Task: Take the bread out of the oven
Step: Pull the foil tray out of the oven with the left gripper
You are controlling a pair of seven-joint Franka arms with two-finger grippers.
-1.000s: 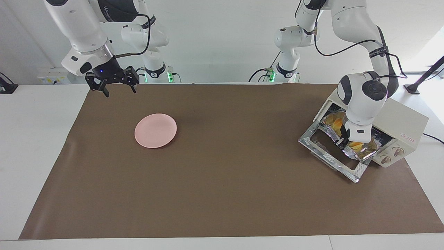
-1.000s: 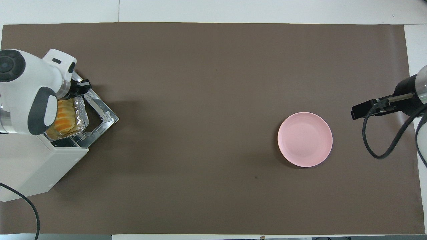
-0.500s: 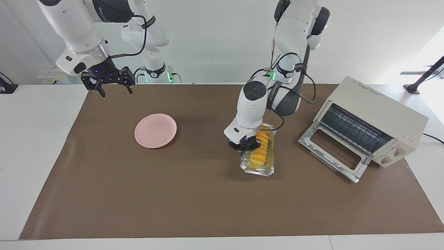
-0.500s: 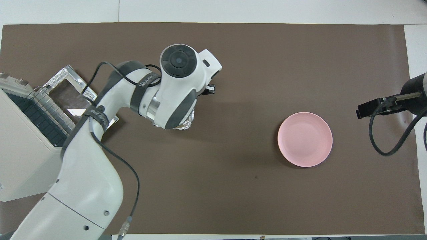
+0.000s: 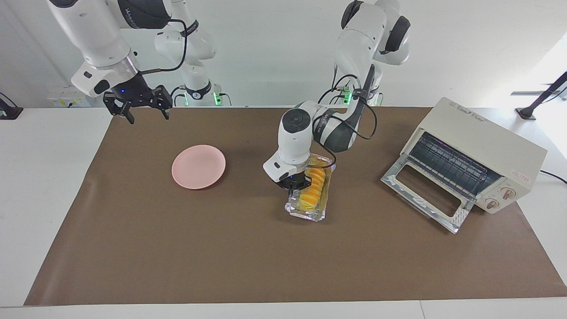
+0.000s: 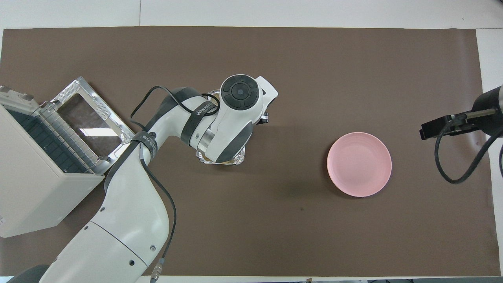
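My right gripper (image 5: 141, 113) waited over the worktop at the right arm's end, its fingers spread open and holding nothing. The oven (image 5: 483, 150) sat at the left arm's end with its glass door (image 5: 425, 195) dropped flat and the rack bare, so I judged the removal itself done and the carry in hand.

Out toward mid-worktop, my left gripper (image 5: 296, 186) had its fingers closed on the rim of the foil tray (image 5: 305, 210), with the bread (image 5: 313, 186) lying in the tray. I couldn't tell whether the tray rested on the brown mat (image 5: 266, 266) or hung just above it. It was between the oven and the pink plate (image 5: 199, 166), well apart from both.

The next move, as I read it, called for setting the tray down level and letting go without tipping the loaf, or bringing it on toward the plate.

For room, the mat lay open on every side of the tray. The open door's corner was the only edge I'd mind when drawing the arm back.
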